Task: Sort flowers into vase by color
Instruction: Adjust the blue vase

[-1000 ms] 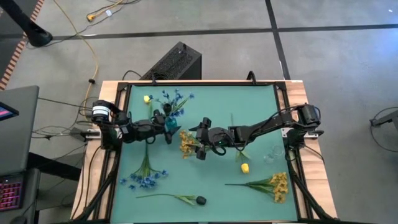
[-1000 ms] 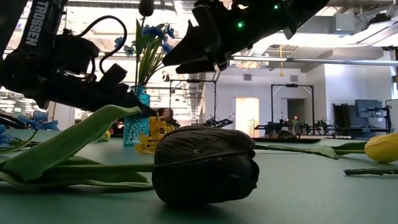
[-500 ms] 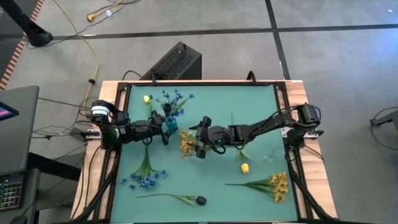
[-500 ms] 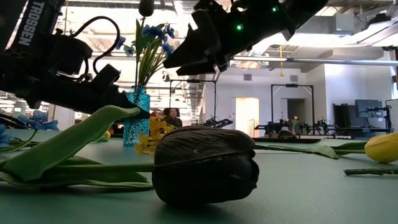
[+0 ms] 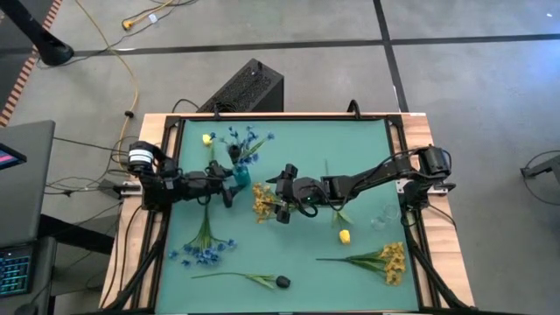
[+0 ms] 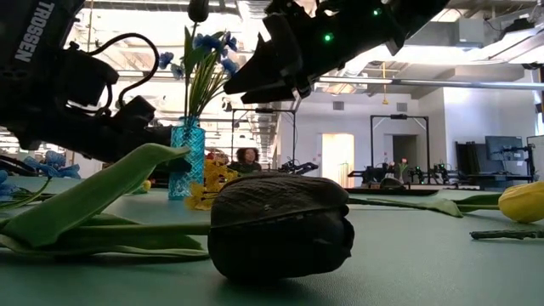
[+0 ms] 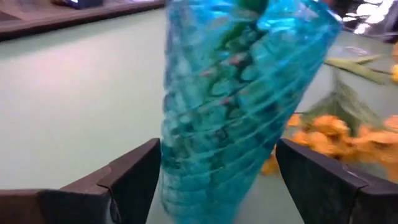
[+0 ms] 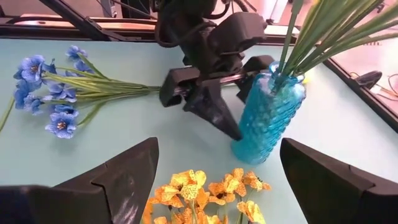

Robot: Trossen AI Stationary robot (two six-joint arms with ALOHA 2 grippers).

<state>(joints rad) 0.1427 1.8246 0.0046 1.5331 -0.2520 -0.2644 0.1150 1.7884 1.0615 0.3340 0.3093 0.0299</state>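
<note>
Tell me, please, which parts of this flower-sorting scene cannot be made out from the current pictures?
- Left wrist view: the blue vase is blurred and cut off by the top edge, so its flowers are unseen.
- Low view: the dark bud fills the foreground and hides the table behind it.
- High view: the clear object near the table's right side is too small to identify.
- Right wrist view: the yellow-orange cluster is cut off by the bottom edge.

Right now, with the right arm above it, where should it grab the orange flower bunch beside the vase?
Probably by the green stem, not the blossoms. The orange flower bunch lies flat on the table beside the blue vase, blooms toward the vase and left gripper. The right gripper hangs open over it; come straight down, fingers straddling the stem on the side away from the vase.
</note>
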